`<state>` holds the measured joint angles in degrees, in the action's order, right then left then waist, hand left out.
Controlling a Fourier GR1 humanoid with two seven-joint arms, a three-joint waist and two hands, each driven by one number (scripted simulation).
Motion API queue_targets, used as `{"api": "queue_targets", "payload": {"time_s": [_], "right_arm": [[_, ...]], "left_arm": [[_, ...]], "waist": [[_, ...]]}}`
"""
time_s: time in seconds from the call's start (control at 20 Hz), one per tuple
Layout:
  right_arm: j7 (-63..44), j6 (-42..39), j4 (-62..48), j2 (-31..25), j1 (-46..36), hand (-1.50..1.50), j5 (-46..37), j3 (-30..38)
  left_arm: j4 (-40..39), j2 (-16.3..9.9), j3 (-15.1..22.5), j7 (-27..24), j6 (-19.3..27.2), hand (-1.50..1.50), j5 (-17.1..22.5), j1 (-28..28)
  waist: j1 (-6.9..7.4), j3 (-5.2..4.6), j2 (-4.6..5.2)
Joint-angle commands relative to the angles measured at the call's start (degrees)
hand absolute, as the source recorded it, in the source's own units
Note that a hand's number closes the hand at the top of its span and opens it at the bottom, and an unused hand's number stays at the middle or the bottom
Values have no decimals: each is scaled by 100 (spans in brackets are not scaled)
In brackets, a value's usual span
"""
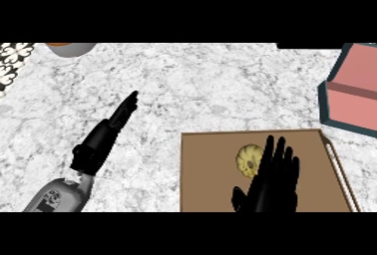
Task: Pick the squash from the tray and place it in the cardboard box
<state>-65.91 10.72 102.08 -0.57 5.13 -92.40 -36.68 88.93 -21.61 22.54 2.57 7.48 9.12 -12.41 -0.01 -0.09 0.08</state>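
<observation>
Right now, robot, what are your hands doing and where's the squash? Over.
Right hand open, over the tray, fingers partly covering the squash. Left hand open, resting on counter. Cardboard box far right, path clear.

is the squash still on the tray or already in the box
On the tray. The yellow squash lies on the brown tray, partly under the right hand's straight fingers. The pink box sits apart at the upper right.
</observation>
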Motion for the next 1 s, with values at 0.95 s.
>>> {"api": "queue_targets", "payload": {"time_s": [0.95], "right_arm": [[-719, -692, -413, 54, -785, -150, 607, 473]], "left_arm": [[-274, 498, -484, 149, -457, 0, -405, -66]], "waist": [[-13, 8, -11]]}}
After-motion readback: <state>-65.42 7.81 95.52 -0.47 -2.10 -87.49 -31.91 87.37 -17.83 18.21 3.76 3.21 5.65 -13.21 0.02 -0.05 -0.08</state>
